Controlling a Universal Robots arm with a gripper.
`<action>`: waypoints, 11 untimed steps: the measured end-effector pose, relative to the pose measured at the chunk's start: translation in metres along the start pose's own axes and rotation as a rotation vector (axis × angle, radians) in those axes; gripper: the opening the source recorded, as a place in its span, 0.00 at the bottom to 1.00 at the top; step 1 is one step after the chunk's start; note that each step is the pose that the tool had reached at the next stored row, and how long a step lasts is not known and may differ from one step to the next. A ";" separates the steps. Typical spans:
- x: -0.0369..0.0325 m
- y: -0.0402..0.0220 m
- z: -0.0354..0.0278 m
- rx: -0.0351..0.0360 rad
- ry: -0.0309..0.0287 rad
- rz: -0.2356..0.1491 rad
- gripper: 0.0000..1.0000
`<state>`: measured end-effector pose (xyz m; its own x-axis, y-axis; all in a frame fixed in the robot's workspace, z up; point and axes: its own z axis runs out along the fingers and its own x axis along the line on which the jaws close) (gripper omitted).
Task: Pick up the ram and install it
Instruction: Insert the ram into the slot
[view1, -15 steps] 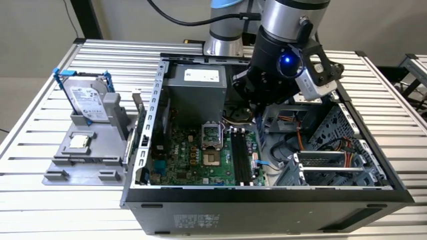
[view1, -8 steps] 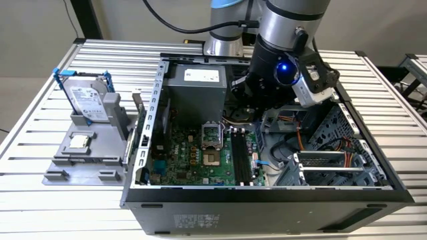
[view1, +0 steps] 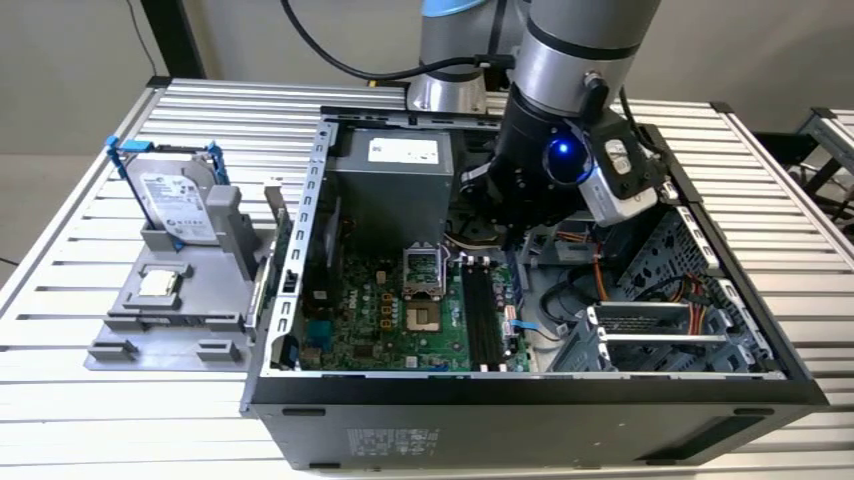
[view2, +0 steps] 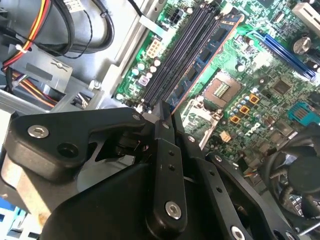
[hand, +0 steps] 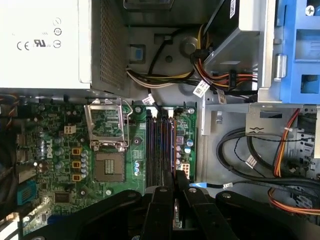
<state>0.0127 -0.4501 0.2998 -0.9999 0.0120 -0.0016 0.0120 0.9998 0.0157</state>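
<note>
The open computer case (view1: 534, 400) lies on its side on the slatted bench (view1: 120, 420), so the motherboard (view1: 387, 310) faces up toward the arm. The gripper (view2: 167, 112) is low over the memory slots (view2: 175, 55). It looks clenched on the ram (view2: 212, 45), which stands on edge along the slot at the exterior view's right. I cannot tell whether it is seated.

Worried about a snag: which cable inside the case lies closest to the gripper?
The thin black cable with the blue end, running right beside the gripper that holds the ram. The red-and-yellow wire bundles sit farther off, by the drive cage.
</note>
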 end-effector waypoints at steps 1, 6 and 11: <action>0.0000 0.0000 0.0000 0.0000 0.0000 0.000 0.00; -0.0006 -0.0001 0.0031 -0.0003 0.0001 0.000 0.00; -0.0009 -0.0002 0.0121 0.0006 0.0001 0.000 0.00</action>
<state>0.0136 -0.4501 0.2877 -0.9999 0.0121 -0.0015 0.0120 0.9998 0.0151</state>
